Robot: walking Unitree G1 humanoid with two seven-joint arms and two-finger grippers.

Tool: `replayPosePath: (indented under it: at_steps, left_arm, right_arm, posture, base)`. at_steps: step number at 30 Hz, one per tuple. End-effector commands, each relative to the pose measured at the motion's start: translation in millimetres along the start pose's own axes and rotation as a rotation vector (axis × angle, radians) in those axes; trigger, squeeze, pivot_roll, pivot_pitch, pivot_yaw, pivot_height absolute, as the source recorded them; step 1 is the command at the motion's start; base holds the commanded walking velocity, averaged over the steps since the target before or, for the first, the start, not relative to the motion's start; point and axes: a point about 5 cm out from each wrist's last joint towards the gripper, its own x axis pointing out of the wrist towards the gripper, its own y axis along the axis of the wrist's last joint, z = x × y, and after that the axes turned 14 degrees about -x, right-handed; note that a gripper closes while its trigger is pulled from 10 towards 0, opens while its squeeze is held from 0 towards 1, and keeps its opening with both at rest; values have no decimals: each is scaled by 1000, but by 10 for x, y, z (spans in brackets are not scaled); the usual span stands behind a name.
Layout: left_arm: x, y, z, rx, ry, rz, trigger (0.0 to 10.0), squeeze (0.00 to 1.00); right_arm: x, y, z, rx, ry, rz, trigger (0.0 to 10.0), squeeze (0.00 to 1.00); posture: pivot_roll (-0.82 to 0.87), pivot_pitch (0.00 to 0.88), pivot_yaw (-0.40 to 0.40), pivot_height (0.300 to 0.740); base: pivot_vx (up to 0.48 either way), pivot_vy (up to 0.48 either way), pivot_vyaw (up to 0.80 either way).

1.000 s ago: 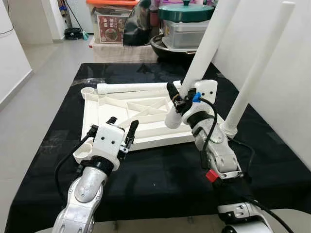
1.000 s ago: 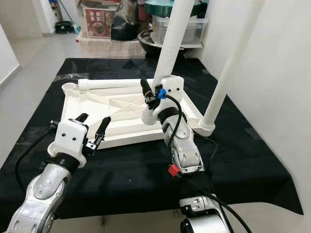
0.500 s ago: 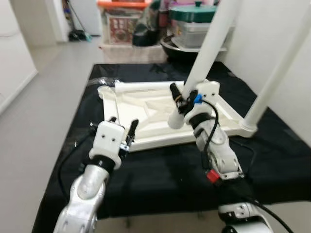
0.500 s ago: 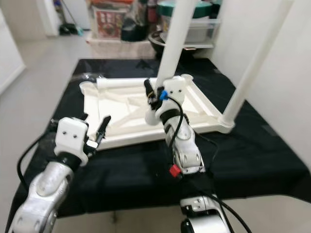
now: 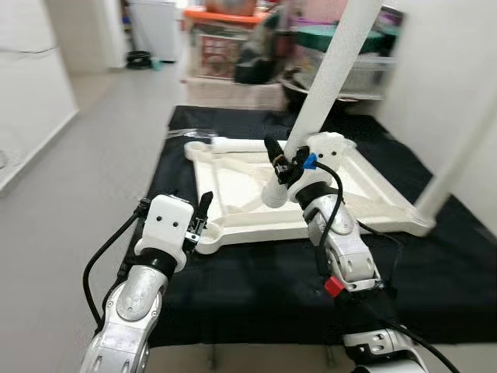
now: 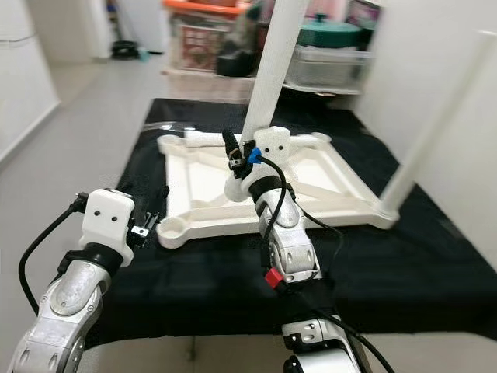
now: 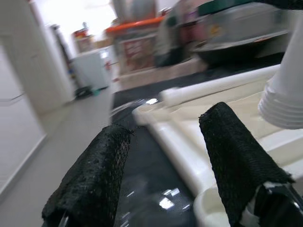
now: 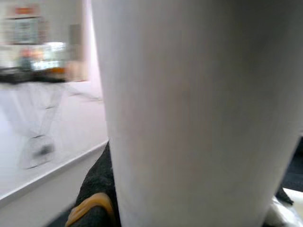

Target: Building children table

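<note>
The right gripper clenches a white table leg above the upturned tabletop on the desk. Left gripper, jaws released, should steady the near-left corner socket while the leg seats squarely.

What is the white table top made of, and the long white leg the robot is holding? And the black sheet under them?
The table top looks like moulded plastic: smooth, matte white, with ribs underneath. The leg looks like the same white plastic, a smooth tube with a ridged end, though painted metal is possible. The black sheet looks like thin, slightly glossy cloth or plastic film.
</note>
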Motion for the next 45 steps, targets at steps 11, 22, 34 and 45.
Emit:
replayPosePath:
  at_steps: [11, 22, 34, 45]
  left_arm:
    - [-14, -17, 35, -1, 1, -15, 10000, 0]
    - [-34, -42, 35, 3, 1, -31, 10000, 0]
    - [-60, -50, 56, -7, -5, -41, 10000, 0]
    - [-99, -29, 77, -18, -6, -50, 10000, 0]
  right_arm:
    - [70, 73, 87, -3, -14, 22, 10000, 0]
    - [121, 63, 178, 9, -24, 9, 10000, 0]
    - [184, 61, 346, -21, 1, 0, 10000, 0]
    - [298, 57, 257, 7, 197, -4, 10000, 0]
  posture:
    - [100, 4, -73, 740]
    - [102, 3, -69, 740]
    - [102, 10, -65, 740]
    - [105, 60, -66, 740]
  base:
    - [0, 0, 800]
    - [0, 0, 361]
    - [0, 0, -400]
    - [0, 0, -364]
